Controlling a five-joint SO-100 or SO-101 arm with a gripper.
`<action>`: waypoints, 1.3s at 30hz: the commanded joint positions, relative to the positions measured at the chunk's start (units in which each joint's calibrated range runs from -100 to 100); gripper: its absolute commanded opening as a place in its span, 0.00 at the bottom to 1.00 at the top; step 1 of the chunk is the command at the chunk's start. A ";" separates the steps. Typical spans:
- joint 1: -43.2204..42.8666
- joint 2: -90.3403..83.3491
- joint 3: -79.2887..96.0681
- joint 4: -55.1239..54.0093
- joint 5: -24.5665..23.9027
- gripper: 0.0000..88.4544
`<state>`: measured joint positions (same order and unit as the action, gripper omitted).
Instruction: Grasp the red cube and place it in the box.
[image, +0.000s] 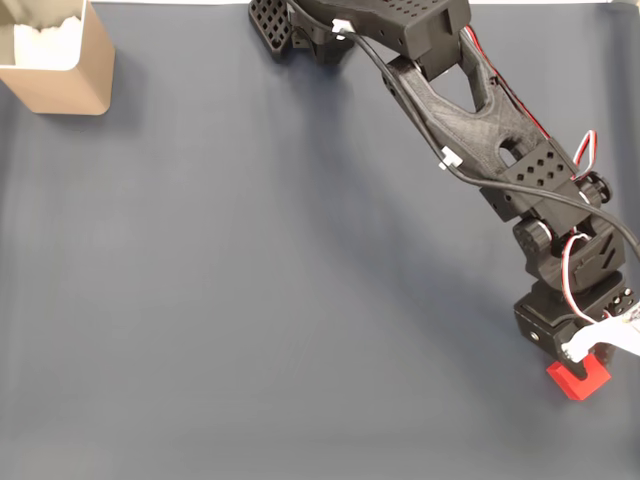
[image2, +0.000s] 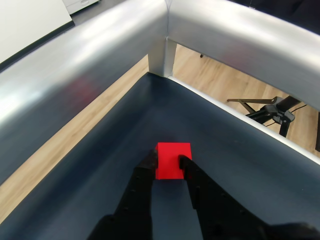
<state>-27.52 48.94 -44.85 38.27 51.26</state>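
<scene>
The small red cube (image: 577, 379) rests on the dark mat near the right edge of the fixed view, low down. My gripper (image: 591, 361) is right over it. In the wrist view the two black fingers (image2: 145, 172) are at the left and right faces of the red cube (image2: 173, 159), but the gripper (image2: 169, 163) is not shut on it. The cube's underside is hidden, and it looks level with the mat. Far away in the top left corner of the fixed view stands the tan box (image: 72, 86), showing a white interior.
The black arm (image: 470, 110) reaches diagonally from the top centre to the lower right. In the wrist view, silver metal rails (image2: 165, 30) meet at a corner just beyond the cube, above a wooden floor (image2: 220, 80). A wide stretch of dark mat (image: 260, 280) separates cube and box.
</scene>
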 joint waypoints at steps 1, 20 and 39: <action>0.60 -2.66 -2.60 0.01 -0.93 0.16; 1.74 -20.08 8.53 -1.05 -5.86 0.33; 5.79 -36.11 32.35 -1.71 -4.05 0.40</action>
<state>-22.77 18.89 -13.02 37.55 46.67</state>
